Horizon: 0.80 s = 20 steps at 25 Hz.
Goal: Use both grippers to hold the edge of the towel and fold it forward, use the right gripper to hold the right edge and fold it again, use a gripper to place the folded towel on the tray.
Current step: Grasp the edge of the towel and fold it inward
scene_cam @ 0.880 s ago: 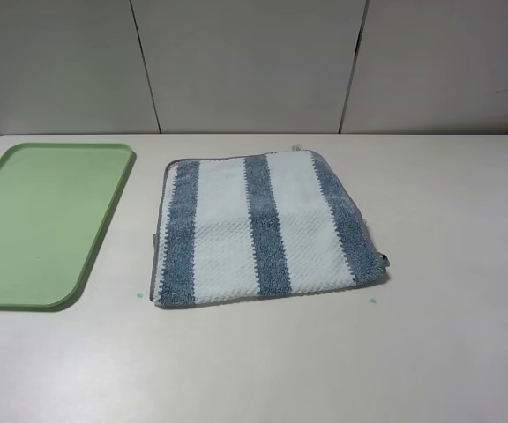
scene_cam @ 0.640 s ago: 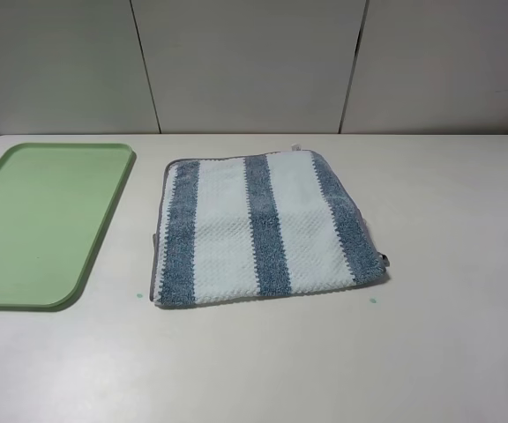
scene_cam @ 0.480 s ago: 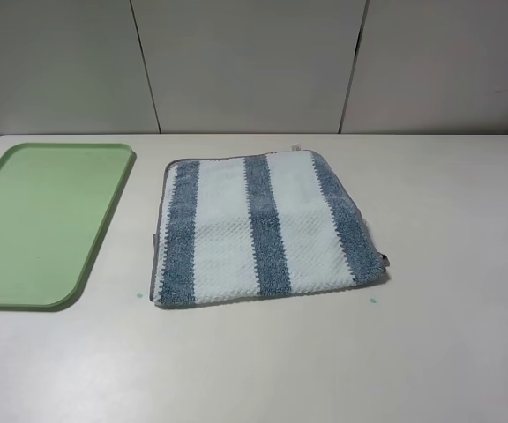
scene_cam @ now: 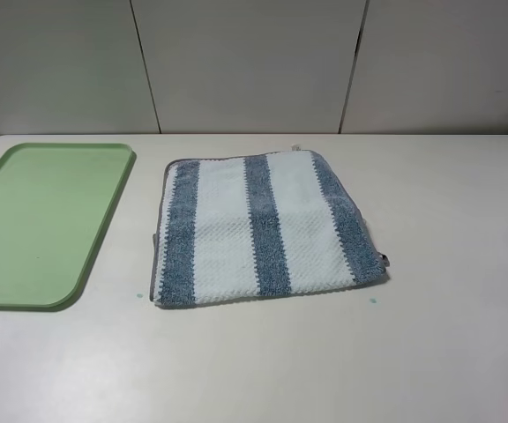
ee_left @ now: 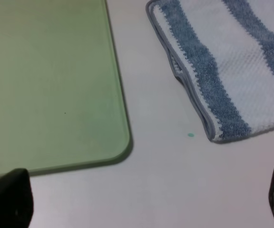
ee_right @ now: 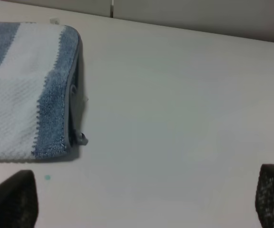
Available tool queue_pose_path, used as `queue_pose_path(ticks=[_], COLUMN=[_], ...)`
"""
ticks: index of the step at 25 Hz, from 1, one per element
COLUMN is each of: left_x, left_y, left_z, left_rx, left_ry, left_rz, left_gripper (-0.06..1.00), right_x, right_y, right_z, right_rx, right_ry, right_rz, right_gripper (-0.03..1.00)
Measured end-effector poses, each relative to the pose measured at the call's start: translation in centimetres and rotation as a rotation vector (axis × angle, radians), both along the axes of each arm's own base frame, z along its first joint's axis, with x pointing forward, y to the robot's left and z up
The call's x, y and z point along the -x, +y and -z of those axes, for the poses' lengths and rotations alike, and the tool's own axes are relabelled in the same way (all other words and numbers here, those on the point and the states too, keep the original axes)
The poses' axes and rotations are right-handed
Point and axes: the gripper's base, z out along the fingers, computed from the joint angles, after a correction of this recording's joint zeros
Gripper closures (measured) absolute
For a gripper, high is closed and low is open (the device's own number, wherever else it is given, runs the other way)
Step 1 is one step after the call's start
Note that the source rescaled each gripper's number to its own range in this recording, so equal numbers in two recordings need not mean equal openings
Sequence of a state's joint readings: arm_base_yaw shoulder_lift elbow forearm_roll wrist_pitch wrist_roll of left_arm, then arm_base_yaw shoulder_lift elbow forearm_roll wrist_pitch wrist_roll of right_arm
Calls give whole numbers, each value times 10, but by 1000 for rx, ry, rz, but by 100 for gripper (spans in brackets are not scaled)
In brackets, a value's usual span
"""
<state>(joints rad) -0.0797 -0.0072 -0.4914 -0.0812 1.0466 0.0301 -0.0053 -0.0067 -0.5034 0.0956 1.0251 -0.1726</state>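
Note:
The striped blue-grey and white towel [scene_cam: 263, 227] lies flat on the white table, right of the pale green tray [scene_cam: 42, 220]. Its grey hem edge [scene_cam: 156, 256] runs down the left side in stacked layers, and a small grey loop [scene_cam: 383, 258] sticks out at the near right corner. Neither arm shows in the high view. In the left wrist view the left gripper [ee_left: 144, 204] is open above bare table, short of the tray [ee_left: 46, 80] and the towel [ee_left: 232, 71]. The right gripper [ee_right: 141, 202] is open too, beside the towel's [ee_right: 23, 95] near right corner, holding nothing.
The white table [scene_cam: 448, 335] ends at a panelled wall [scene_cam: 254, 62] behind. Two tiny green marks [scene_cam: 138, 295] sit on the table near the towel's front corners. The tray reaches the high view's left edge.

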Motion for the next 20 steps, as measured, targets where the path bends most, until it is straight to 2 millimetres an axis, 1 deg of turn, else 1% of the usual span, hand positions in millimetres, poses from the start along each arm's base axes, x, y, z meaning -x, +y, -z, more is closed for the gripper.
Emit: queue_pose_path(ticks=[20], left_x=[0], left_y=[0], left_z=[0], left_rx=[0], left_ry=[0], left_rz=[0], left_gripper=[-5], right_x=[0], right_y=[0], right_z=[0], right_rx=[0], right_ry=[0], right_rz=[0], right_gripper=[-3])
